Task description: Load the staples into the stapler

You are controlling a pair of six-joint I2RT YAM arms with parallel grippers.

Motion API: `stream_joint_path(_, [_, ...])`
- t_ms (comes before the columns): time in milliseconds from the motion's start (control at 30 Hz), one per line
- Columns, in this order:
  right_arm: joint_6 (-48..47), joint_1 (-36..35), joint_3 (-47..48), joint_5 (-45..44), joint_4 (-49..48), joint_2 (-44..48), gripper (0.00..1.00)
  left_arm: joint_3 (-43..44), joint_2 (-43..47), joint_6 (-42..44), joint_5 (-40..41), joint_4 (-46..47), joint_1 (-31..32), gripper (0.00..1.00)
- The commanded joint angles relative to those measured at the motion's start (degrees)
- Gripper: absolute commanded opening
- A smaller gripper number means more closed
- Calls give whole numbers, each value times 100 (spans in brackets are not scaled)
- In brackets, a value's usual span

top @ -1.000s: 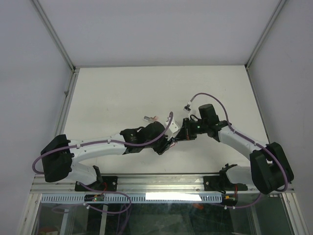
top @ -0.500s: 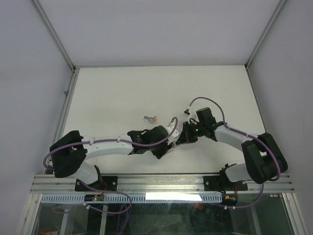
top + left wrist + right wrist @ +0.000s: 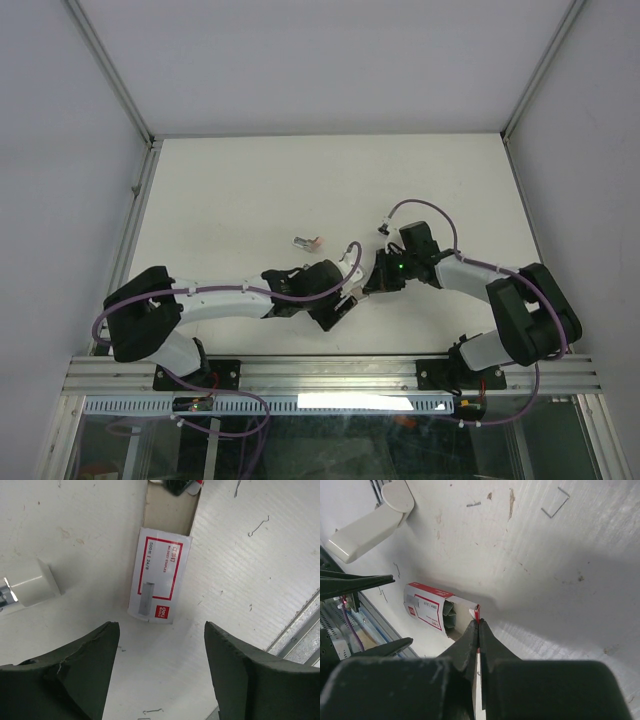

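Observation:
The stapler (image 3: 308,241), tiny, pink and grey, lies alone on the table beyond both grippers. A flat red-and-white box (image 3: 160,575) lies between the grippers with its inner tray (image 3: 170,510) slid partly out. Grey staples (image 3: 448,616) show inside the box's open end. My right gripper (image 3: 479,625) is shut on the thin red-and-white end flap of the tray (image 3: 478,611); it also shows in the top view (image 3: 372,285). My left gripper (image 3: 160,627) is open and empty, just short of the box's near end, and shows in the top view (image 3: 342,303).
A white oblong piece (image 3: 31,586) with a shiny metal end lies beside the box; it also shows in the right wrist view (image 3: 370,527) and the top view (image 3: 350,262). Loose bent staples (image 3: 556,504) are scattered on the table. The metal front rail (image 3: 300,635) is near.
Since a second ago both arms have sunk lower and drawn slightly towards the near edge, the right elbow folding down. In the last half second the arms moved only a little, while the left gripper opened wider.

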State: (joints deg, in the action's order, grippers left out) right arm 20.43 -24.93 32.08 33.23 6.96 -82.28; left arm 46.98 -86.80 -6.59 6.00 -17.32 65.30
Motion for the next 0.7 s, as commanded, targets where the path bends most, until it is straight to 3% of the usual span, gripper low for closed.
stream_joint_path(0, [-87,31,-7,144,-382,-29,0,67,-33,161,249,742,36,72])
stream_joint_path(300, [-120,22,-29,372,-405,61,0,160,-528,409,184,1353,-33,70])
stream_joint_path(667, [-168,22,-1,28,-235,344,0,-48,-456,316,124,1102,-43,46])
